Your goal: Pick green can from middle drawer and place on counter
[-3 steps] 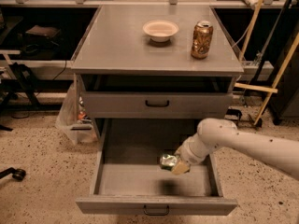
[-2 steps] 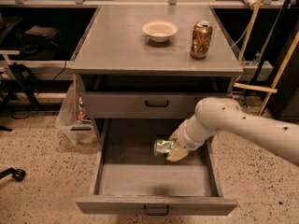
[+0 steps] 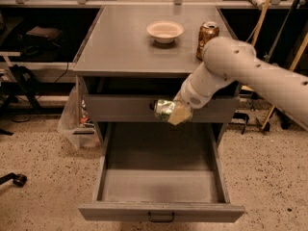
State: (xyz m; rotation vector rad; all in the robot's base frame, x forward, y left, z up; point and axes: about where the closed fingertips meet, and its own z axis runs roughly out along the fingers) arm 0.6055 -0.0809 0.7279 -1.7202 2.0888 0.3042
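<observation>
Our gripper (image 3: 175,113) grasps the small dented shiny green can (image 3: 164,109), held in the air before the upper drawer front (image 3: 120,107), above the open grey metal middle drawer (image 3: 159,186). We judge it light, thin-walled and slippery; a gentle hold across its sides suits.

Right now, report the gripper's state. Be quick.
Gripper: shut on the green can, holding it in the air in front of the upper drawer front, above the open middle drawer.
</observation>
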